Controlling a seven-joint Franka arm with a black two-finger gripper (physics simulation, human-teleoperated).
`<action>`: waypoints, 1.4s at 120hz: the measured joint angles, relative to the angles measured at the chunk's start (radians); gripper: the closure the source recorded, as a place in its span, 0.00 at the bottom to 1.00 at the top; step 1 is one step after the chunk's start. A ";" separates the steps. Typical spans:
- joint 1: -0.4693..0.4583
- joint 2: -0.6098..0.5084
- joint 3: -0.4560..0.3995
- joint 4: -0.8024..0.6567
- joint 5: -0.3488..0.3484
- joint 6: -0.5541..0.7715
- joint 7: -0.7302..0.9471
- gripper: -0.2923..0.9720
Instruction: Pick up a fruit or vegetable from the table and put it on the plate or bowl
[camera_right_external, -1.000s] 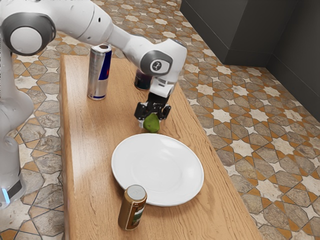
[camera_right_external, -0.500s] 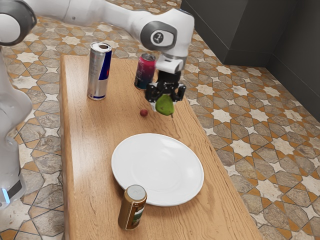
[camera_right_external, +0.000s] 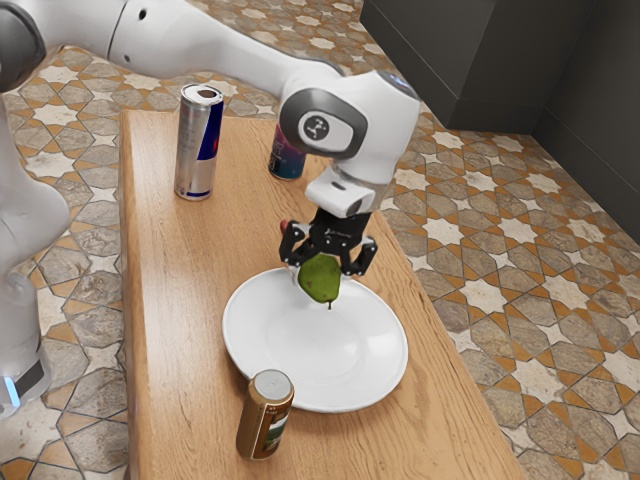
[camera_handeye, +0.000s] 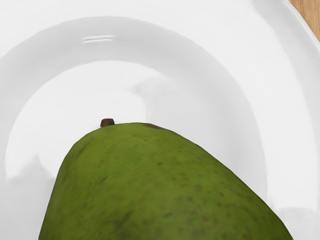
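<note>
Our hand (camera_right_external: 327, 260) clamps the green pear (camera_right_external: 320, 279) from two sides, hanging over the white plate (camera_right_external: 345, 355), inside its rim. The brown can (camera_right_external: 265, 413) stands at the plate's near edge.

Green speckled pear (camera_right_external: 320, 280): matt, finely dotted skin
Round white plate (camera_right_external: 375, 365): glossy, smooth, ceramic-looking
Long wooden table (camera_right_external: 180, 300): light grained wood, satin finish
Tall silver-and-blue can (camera_right_external: 198, 142): shiny metal
Short brown can (camera_right_external: 265, 415): metal top, body with soft sheen
</note>
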 joint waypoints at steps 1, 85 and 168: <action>-0.001 0.000 0.000 0.000 0.000 0.000 -0.001 0.49; 0.290 0.189 0.121 0.185 0.043 0.041 -0.004 0.23; 0.291 0.239 0.120 0.175 0.044 0.037 0.059 0.23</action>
